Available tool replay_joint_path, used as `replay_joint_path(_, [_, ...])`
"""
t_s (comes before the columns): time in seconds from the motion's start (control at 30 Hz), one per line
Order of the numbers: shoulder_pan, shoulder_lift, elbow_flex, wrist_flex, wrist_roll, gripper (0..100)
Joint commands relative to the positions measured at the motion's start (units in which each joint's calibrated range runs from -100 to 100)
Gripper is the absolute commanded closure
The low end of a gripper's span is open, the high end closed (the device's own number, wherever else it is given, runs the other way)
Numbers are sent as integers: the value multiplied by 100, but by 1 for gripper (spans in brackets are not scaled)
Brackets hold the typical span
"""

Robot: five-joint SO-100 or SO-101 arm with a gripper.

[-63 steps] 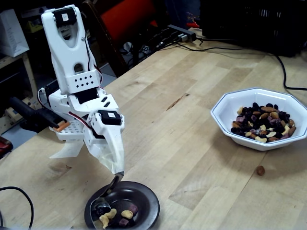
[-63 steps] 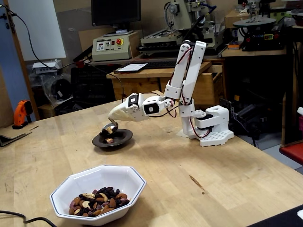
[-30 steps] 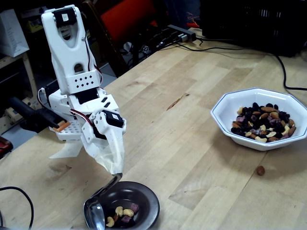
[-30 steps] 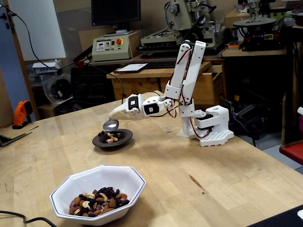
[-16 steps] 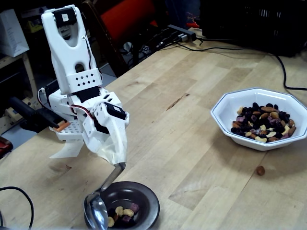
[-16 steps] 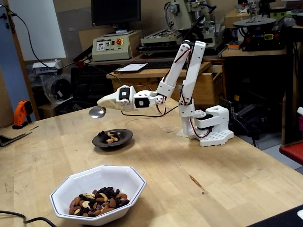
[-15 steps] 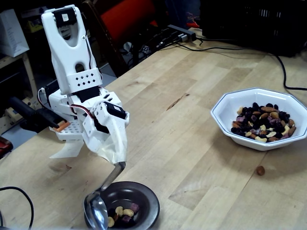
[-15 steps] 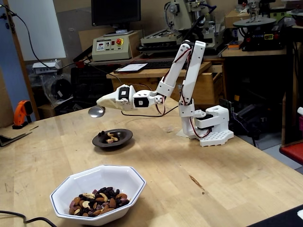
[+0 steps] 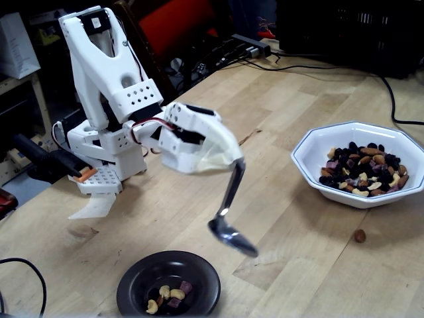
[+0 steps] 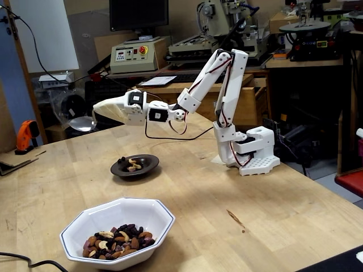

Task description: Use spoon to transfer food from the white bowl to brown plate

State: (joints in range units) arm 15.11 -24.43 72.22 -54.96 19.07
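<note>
Lifted clear of the brown plate (image 9: 199, 278) since a moment ago, swung toward the white bowl (image 9: 311, 169) at right. Gripper (image 9: 228, 162) clamped on the spoon (image 9: 232, 235), empty, hanging mid-table. Bowl full of food (image 9: 364, 169); few pieces delivered, one stray nut (image 9: 360, 235). Many scoops left, apparently.

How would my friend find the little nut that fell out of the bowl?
Find the white bowl full of nuts and raisins on the wooden table. Just in front of it, on bare wood, lies one small brown nut, the only piece outside any dish.
</note>
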Motion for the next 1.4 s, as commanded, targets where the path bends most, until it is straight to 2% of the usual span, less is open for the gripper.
replay_joint_path(0.0, [-237, -34, -594, -22, -254, 96])
replay_joint_path(0.47, [-1474, -34, -744, -30, -1343, 96])
replay_joint_path(0.7, [-1592, -34, -682, -30, -1812, 96])
replay_joint_path(1.03, [-1607, -9, -612, 81, -2085, 96])
replay_joint_path(1.37, [-1637, -659, -488, 1614, -2081, 96])
